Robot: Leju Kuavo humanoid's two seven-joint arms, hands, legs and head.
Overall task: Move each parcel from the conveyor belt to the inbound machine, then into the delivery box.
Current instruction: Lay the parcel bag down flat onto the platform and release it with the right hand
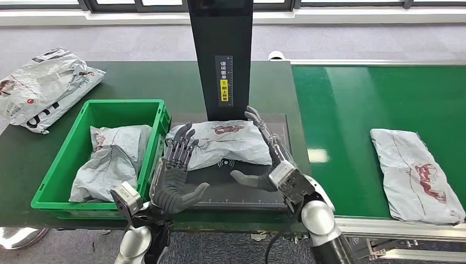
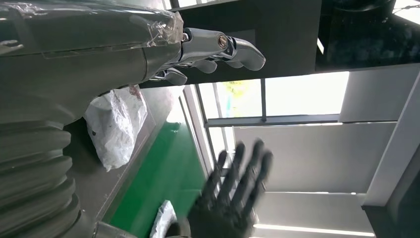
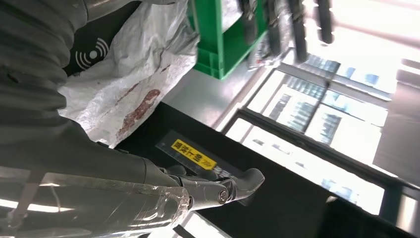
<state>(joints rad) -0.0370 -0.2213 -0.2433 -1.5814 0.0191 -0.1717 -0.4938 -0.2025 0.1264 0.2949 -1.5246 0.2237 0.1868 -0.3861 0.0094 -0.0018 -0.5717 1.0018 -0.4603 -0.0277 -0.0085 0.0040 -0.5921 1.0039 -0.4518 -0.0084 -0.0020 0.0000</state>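
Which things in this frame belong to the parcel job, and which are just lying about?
Part of the job:
parcel on the scanner
inbound machine
green crate holding a parcel
parcel on the conveyor belt
conveyor belt
left hand and right hand, open either side of the scanner parcel

Lying about:
large printed bag on the table beyond the crate

A crumpled grey plastic parcel with a red print (image 1: 228, 142) lies at centre frame on a black scanner plate bearing a white wave symbol (image 1: 242, 184). At left is a bright green plastic crate (image 1: 71, 159); at right, a green belt (image 1: 379, 99). The black post carries a yellow label (image 1: 223, 91).
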